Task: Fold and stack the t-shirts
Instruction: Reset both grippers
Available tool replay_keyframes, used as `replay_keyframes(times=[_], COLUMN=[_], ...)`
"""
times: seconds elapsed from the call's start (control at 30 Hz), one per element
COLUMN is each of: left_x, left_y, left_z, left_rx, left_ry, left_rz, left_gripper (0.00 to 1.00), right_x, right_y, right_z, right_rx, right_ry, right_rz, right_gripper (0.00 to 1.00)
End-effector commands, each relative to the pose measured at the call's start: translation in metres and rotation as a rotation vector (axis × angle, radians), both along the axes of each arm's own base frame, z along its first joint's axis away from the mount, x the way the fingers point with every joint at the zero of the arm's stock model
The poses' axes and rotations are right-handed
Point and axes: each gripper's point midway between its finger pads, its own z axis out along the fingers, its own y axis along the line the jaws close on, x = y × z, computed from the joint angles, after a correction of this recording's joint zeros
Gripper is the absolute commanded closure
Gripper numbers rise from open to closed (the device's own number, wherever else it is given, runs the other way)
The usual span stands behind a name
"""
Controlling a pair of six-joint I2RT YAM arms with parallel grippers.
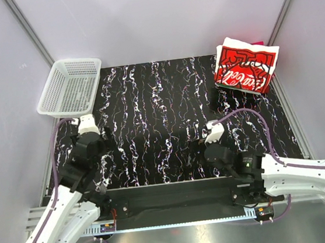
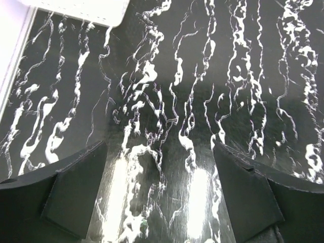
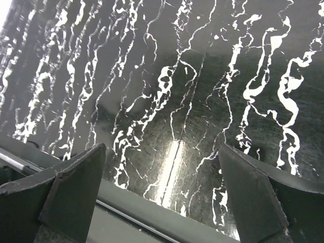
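Observation:
A folded stack of t-shirts (image 1: 245, 65) lies at the far right corner of the table; the top one is cream-white with a large red Coca-Cola-style print, and a red edge shows under it. My left gripper (image 1: 92, 142) is open and empty, raised over the near left of the table, with bare marbled tabletop between its fingers (image 2: 76, 195). My right gripper (image 1: 203, 146) is open and empty near the table's front edge, right of centre, its fingers (image 3: 76, 190) over the table and its front rim. Neither wrist view shows a shirt.
A white plastic mesh basket (image 1: 70, 87) sits at the far left corner, overhanging the table's left edge; its corner shows in the left wrist view (image 2: 81, 10). The black marbled tabletop (image 1: 156, 116) spans the middle. Grey walls enclose the back and sides.

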Motion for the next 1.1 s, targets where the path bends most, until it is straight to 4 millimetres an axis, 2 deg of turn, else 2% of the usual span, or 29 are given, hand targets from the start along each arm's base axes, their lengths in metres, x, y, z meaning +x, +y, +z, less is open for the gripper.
replay_keyframes(times=[0.0,0.03,0.07,0.1,0.13,0.17,0.23,0.27,0.33,0.37,0.43,0.5,0.53,0.6,0.63,0.67,0.77,0.8,0.83,0.87,0.93,0.97,1.0,1.03,1.07], left_x=[0.037,0.04,0.052,0.058,0.062,0.073,0.083,0.087,0.099,0.104,0.117,0.126,0.128,0.13,0.132,0.135,0.143,0.139,0.134,0.138,0.144,0.148,0.148,0.148,0.148], left_y=[-0.018,-0.014,-0.015,-0.007,-0.004,-0.004,0.01,0.015,0.026,0.03,0.036,0.04,0.041,0.048,0.043,0.041,0.032,0.015,0.016,0.019,0.026,0.028,0.026,0.026,0.025], left_z=[0.003,-0.013,-0.011,-0.014,-0.025,-0.026,-0.031,-0.04,-0.031,-0.034,-0.028,-0.032,-0.025,-0.035,-0.038,-0.05,-0.045,-0.046,-0.041,-0.06,-0.064,-0.065,-0.064,-0.067,-0.067], left_rx=[-0.004,0.014,0.003,0.003,0.002,-0.01,0.019,0.08,0.132,0.165,0.138,0.153,0.145,0.124,0.106,0.07,0.078,0.082,0.095,0.078,0.063,0.063,0.061,0.059,0.058], left_ry=[-0.138,-0.126,-0.168,-0.182,-0.179,-0.206,-0.202,-0.163,-0.205,-0.207,-0.296,-0.329,-0.399,-0.416,-0.434,-0.409,-0.44,-0.465,-0.531,-0.487,-0.432,-0.433,-0.434,-0.418,-0.42], left_rz=[-0.057,-0.046,-0.027,0.01,0.027,0.037,0.08,0.08,0.105,0.102,0.084,0.045,0.043,0.052,0.01,0.004,-0.079,-0.198,-0.193,-0.17,-0.148,-0.14,-0.152,-0.152,-0.153], left_gripper=[0.07,0.06,0.04,0.03,0.02,0.02,0.04,0.05,0.07,0.07,0.07,0.1,0.09,0.08,0.08,0.09,0.15,0.11,0.08,0.08,0.06,0.07,0.06,0.04,0.03], right_x=[0.008,0.005,0.004,0.002,0.001,0.0,-0.002,-0.004,-0.006,-0.007,-0.007,-0.005,-0.004,0.001,0.003,0.006,0.014,0.018,0.02,0.025,0.029,0.03,0.031,0.031,0.031], right_y=[0.0,-0.002,-0.003,-0.004,-0.004,-0.01,-0.015,-0.018,-0.024,-0.029,-0.036,-0.047,-0.051,-0.065,-0.069,-0.077,-0.088,-0.092,-0.097,-0.11,-0.126,-0.142,-0.15,-0.158,-0.177], right_z=[0.027,0.025,0.03,0.032,0.035,0.035,0.033,0.041,0.038,0.045,0.043,0.051,0.055,0.064,0.069,0.074,0.088,0.096,0.102,0.106,0.121,0.127,0.14,0.138,0.14], right_rx=[-0.003,-0.018,-0.001,0.012,0.029,0.055,0.075,0.115,0.123,0.146,0.149,0.154,0.158,0.147,0.148,0.148,0.107,0.07,0.04,0.005,-0.018,-0.056,-0.014,-0.038,-0.114], right_ry=[-0.035,-0.023,-0.022,-0.022,-0.028,-0.037,-0.055,-0.07,-0.086,-0.11,-0.131,-0.176,-0.188,-0.234,-0.251,-0.271,-0.343,-0.389,-0.416,-0.439,-0.486,-0.51,-0.533,-0.547,-0.567], right_rz=[-0.041,-0.035,-0.032,-0.025,-0.022,-0.024,-0.017,-0.01,0.0,0.001,-0.005,-0.024,-0.035,-0.08,-0.097,-0.135,-0.182,-0.193,-0.211,-0.275,-0.342,-0.401,-0.448,-0.483,-0.536], right_gripper=[0.0,0.0,0.0,0.0,0.0,0.0,0.0,0.0,0.0,0.0,0.0,0.01,0.0,0.0,0.0,0.0,0.0,0.0,0.0,0.0,0.0,0.0,0.0,0.0,0.0])
